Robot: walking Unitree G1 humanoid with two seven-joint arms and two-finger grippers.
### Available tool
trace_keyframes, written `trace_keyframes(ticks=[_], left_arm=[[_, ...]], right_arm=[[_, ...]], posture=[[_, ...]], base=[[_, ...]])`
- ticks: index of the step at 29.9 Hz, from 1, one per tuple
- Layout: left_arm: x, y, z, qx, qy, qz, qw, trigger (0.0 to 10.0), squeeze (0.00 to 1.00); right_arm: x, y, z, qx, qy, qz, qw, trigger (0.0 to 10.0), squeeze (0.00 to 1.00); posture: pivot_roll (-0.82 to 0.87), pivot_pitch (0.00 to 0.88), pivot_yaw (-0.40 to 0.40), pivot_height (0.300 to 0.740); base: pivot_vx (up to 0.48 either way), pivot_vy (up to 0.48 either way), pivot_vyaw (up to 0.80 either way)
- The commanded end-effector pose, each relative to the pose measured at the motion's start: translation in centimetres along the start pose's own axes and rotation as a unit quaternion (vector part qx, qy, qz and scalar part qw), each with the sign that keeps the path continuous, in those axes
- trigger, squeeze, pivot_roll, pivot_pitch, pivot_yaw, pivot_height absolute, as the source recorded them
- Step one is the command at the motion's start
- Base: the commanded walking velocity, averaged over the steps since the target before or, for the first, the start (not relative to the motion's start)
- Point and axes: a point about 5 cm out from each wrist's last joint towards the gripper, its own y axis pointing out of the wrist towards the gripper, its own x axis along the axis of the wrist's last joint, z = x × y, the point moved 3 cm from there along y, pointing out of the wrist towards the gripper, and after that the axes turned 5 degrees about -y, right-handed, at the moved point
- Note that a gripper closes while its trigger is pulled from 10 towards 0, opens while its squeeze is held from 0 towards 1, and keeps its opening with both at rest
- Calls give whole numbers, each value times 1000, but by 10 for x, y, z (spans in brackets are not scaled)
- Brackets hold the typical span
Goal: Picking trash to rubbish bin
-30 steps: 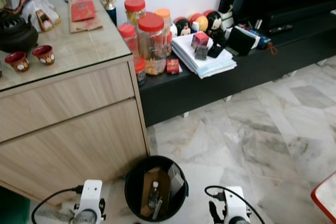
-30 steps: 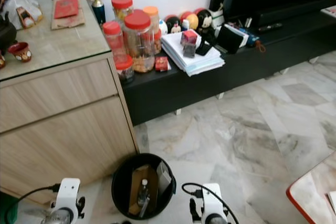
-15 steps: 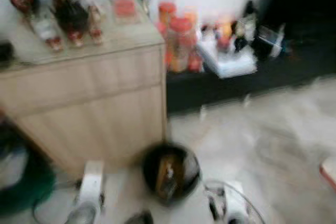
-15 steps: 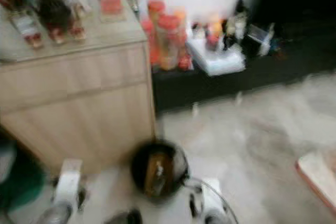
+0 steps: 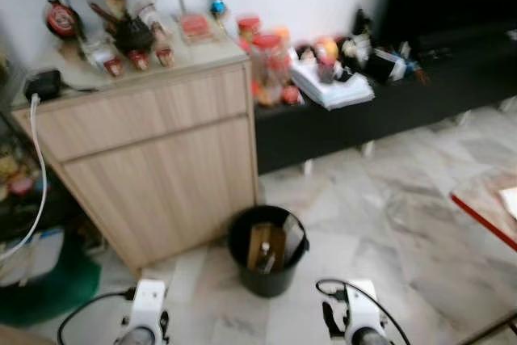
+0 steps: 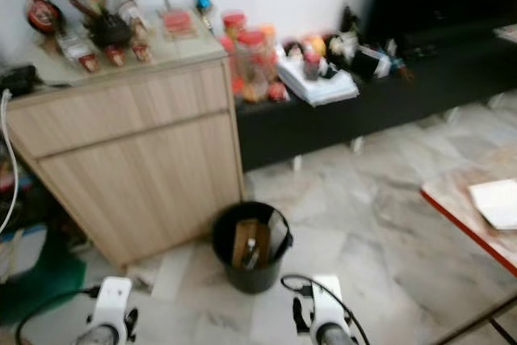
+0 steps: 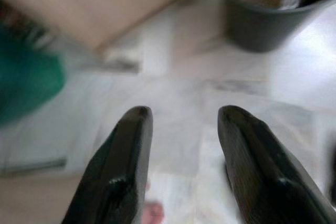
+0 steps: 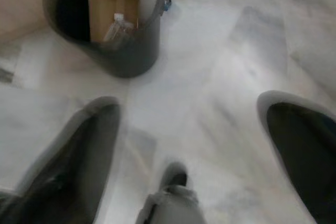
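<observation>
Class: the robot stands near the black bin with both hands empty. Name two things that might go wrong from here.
1. The rubbish bin is already packed with a cardboard piece and a bottle, so added trash might spill out.
2. The left hand and right hand hang open low over the marble floor; a careless step could knock the bin against the wooden cabinet.

Left pincer (image 7: 181,124) low, fingers apart, empty. Right pincer (image 8: 194,124) low, fingers wide apart, empty.
</observation>
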Motion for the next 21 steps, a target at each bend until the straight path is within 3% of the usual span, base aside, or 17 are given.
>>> trace_keyframes(ticks=[1,5,7,8,9,12,13,15,20,21], left_arm=[[27,4,-16,-44,53,-50,996,10000,0],[57,6,-41,-96,112,-101,984,10000,0],[73,7,-52,-112,122,-127,978,10000,0],[93,7,-60,-117,110,-154,975,10000,0],[93,7,-60,-117,110,-154,975,10000,0],[126,6,-67,-119,58,-198,971,10000,0],[152,3,-64,-106,31,-240,964,10000,0],[179,-1,-53,-79,-17,-282,956,10000,0],[204,-8,-33,-33,-39,-330,943,10000,0],[217,-13,-25,-20,-53,-356,933,10000,0]], right_arm=[[21,5,4,11,-8,-35,999,10000,0],[48,9,10,25,-24,-78,996,10000,0],[63,11,12,29,-25,-105,994,10000,0],[83,12,13,30,-24,-136,990,10000,0],[83,12,13,30,-24,-136,990,10000,0],[118,12,13,29,-17,-194,980,10000,0],[145,9,13,31,-12,-242,970,10000,0],[174,4,11,28,-4,-291,956,10000,0],[203,-4,8,20,-12,-342,939,10000,0],[220,-10,7,19,-7,-373,928,10000,0]], posture=[[-79,26,12,740],[-74,28,7,740],[-74,28,7,740],[-81,27,8,740],[-81,27,8,740],[-82,27,8,740],[-87,26,9,740],[-87,28,10,740],[-83,29,10,740],[-76,29,11,740]], base=[[0,0,0],[0,0,0],[0,0,0],[0,0,0],[0,0,0],[0,0,0],[0,0,0],[0,0,0],[0,0,0],[0,0,0]])
